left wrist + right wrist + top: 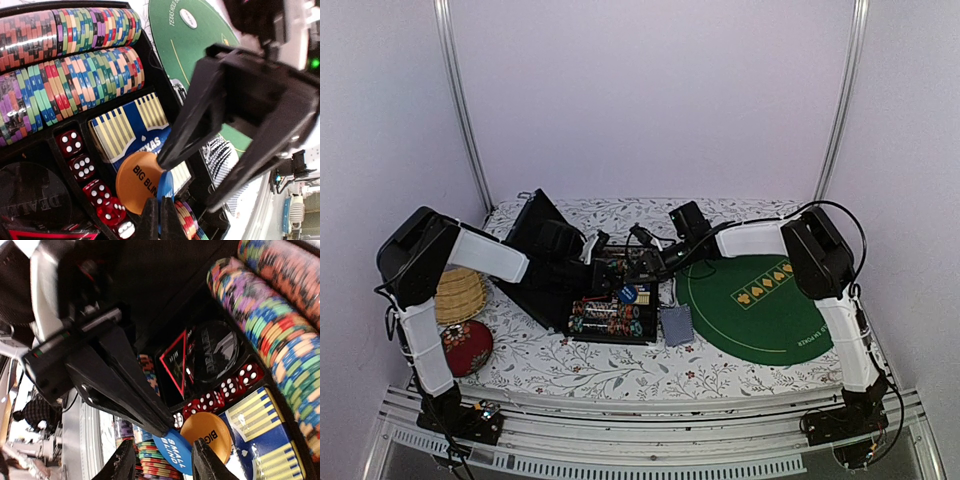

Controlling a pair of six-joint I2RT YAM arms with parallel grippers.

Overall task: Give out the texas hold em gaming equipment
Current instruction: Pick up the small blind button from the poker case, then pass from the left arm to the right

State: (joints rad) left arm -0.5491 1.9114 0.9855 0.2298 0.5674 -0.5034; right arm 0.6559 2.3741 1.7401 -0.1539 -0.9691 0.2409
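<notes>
Soft even light, blurry wrist close-ups

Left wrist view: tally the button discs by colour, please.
Orange disc: 1
Blue disc: 1
White disc: 1
Black DEALER disc: 1
Total: 4

"big blin" on orange disc (137,182), "small blind" on blue disc (176,454), "dealer" on black disc (217,352)

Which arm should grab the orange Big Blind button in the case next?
Right. The right gripper is open and empty, beside the orange Big Blind button; the left gripper is shut on the blue Small Blind button.
</notes>
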